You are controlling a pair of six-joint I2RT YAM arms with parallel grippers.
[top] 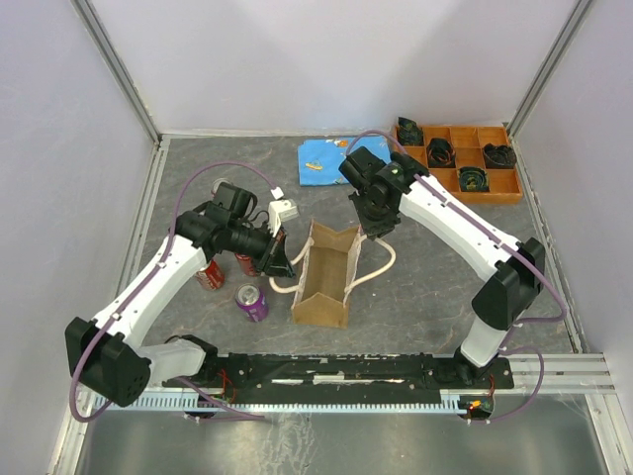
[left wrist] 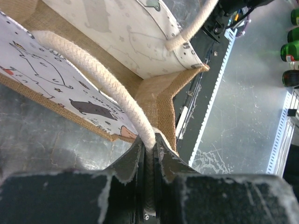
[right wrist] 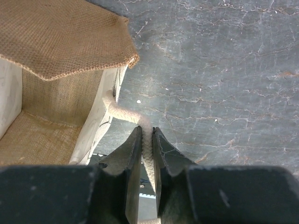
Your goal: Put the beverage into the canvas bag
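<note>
Grey table [top: 445, 287]; canvas bag [top: 324, 277] between left claw [left wrist: 148, 140], right claw [right wrist: 146, 133], handles [left wrist: 93, 88] pinched.

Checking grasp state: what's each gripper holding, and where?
Both hold the canvas bag by its rope handles: the left gripper pinches one, the right gripper the other.

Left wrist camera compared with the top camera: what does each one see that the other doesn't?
Only the left wrist view: the left gripper closed tight on a rope handle, and cartoon drawings on a white panel. Only the top view: a purple can near the canvas bag, a blue cloth and an orange tray. Both: the bag and that handle.
</note>
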